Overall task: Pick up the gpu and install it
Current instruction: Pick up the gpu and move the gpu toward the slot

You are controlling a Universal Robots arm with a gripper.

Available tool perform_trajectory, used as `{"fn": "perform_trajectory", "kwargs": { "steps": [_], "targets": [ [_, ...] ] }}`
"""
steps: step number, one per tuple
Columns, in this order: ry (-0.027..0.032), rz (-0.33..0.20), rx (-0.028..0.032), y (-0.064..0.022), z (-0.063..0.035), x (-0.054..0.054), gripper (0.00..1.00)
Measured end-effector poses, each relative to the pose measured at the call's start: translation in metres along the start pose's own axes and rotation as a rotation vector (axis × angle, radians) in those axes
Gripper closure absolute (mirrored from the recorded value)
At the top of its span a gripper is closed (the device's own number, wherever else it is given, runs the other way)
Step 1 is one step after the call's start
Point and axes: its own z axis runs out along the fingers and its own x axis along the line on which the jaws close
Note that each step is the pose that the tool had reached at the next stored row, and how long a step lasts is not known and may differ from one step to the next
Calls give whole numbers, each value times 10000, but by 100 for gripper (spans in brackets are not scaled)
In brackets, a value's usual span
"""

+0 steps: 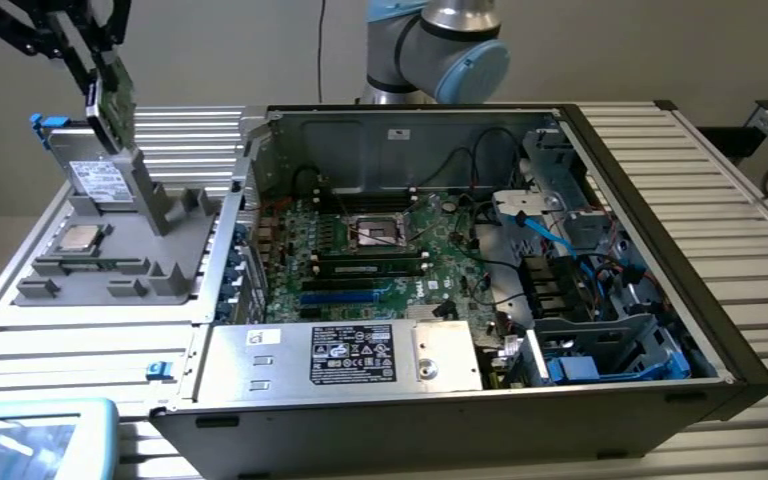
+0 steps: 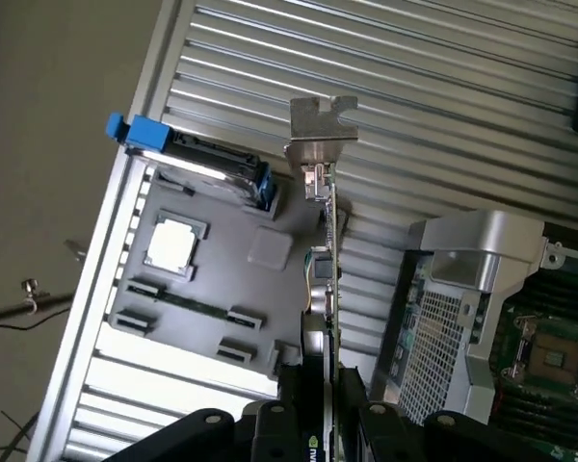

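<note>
The gpu (image 1: 113, 98) hangs in the air at the exterior view's upper left, above the grey parts holder (image 1: 131, 275). It is a thin green card held on edge. My gripper (image 1: 95, 55) is shut on it from above. In the wrist view the gpu (image 2: 331, 231) shows edge-on, with its silver end bracket (image 2: 320, 123) pointing away from me and my gripper (image 2: 320, 409) clamped on both sides of the card. The open computer case (image 1: 398, 130), with its green motherboard (image 1: 371, 250), lies to the exterior view's right of the card.
On the parts holder (image 2: 241, 289) lie a CPU (image 1: 81, 237) and a grey drive (image 1: 101, 178) with blue tabs. Inside the case are a power supply (image 1: 344, 355), blue cables and drive cages. The arm's base (image 1: 438, 45) stands behind the case. Ribbed metal table all round.
</note>
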Motion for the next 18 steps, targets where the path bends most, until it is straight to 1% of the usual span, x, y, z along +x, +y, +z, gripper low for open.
{"fn": "perform_trajectory", "kwargs": {
  "steps": [18],
  "targets": [
    [160,-3266,-106,0,0,0,73]
  ]
}}
